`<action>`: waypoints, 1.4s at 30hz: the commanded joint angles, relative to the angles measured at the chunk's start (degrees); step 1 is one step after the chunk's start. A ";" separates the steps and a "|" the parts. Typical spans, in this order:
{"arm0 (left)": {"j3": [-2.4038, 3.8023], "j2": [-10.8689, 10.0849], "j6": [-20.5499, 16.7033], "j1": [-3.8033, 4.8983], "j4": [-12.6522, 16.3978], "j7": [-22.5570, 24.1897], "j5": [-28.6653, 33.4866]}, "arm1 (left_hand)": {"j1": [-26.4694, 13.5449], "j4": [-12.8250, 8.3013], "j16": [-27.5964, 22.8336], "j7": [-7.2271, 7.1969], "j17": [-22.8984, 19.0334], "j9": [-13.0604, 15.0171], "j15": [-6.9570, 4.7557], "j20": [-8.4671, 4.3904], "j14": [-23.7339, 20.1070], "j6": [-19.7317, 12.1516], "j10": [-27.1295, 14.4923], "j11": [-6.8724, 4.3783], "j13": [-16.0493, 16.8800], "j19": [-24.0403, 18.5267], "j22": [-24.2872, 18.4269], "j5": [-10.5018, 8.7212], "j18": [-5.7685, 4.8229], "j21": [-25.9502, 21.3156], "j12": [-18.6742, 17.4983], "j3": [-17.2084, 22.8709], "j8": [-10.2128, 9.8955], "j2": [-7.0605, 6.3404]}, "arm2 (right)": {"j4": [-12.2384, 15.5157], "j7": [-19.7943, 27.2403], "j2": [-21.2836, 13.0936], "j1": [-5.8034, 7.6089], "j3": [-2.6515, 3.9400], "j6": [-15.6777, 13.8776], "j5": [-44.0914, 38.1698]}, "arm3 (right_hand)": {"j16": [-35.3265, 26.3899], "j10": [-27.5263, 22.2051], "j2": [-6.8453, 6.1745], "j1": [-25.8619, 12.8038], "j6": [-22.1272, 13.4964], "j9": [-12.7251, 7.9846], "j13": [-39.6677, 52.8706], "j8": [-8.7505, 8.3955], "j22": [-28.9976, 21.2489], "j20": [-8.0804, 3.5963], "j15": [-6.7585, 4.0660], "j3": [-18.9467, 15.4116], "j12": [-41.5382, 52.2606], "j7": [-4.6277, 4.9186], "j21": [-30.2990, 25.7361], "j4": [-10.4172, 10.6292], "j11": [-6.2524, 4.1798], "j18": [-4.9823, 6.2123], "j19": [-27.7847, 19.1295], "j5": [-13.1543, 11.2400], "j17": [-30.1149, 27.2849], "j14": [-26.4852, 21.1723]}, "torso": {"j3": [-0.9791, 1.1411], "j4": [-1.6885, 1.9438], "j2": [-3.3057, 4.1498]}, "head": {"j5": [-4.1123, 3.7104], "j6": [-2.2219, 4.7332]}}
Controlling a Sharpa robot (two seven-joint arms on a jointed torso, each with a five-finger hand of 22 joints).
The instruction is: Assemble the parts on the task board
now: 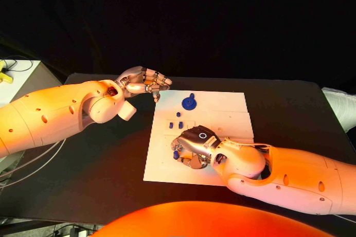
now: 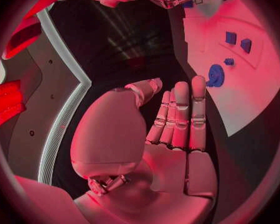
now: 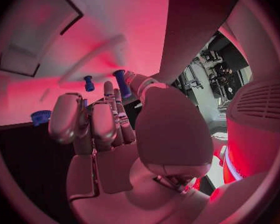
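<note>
Right robot hand (image 1: 194,147) on task board (image 1: 223,106), perhaps touching peg (image 3: 121,83).

A black table (image 1: 89,170) stands against a dark backdrop (image 1: 193,31) that closes off the far side. Past the table's left edge sits a pale cabinet (image 1: 26,80) with dark cables (image 1: 22,65) on top and something yellow (image 1: 6,77) at its edge. More cables (image 1: 30,162) hang beside the table. Warm orange-red light falls from the near side.
</note>
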 commanded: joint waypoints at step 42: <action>-0.01 0.41 0.74 -0.67 -0.66 0.77 0.87 | -0.23 -0.21 -0.23 0.42 -0.07 -0.11 0.44 0.20 -0.18 -0.43 -0.32 0.03 -0.11 -0.04 -0.12 0.23 0.41 -0.27 -0.23 0.15 0.33 0.63 | 4.53 15.47 -21.53 9.17 1.26 -4.46 53.01 | 3.14 9.53 1.66 0.24 4.93 -1.07 7.88 1.03 8.02 -0.89 -1.92 -6.86 16.22 -1.19 5.14 4.14 -2.56 -0.20 2.00 3.69 4.84 0.80 | -0.16 -1.01 -1.08 | -2.74 0.00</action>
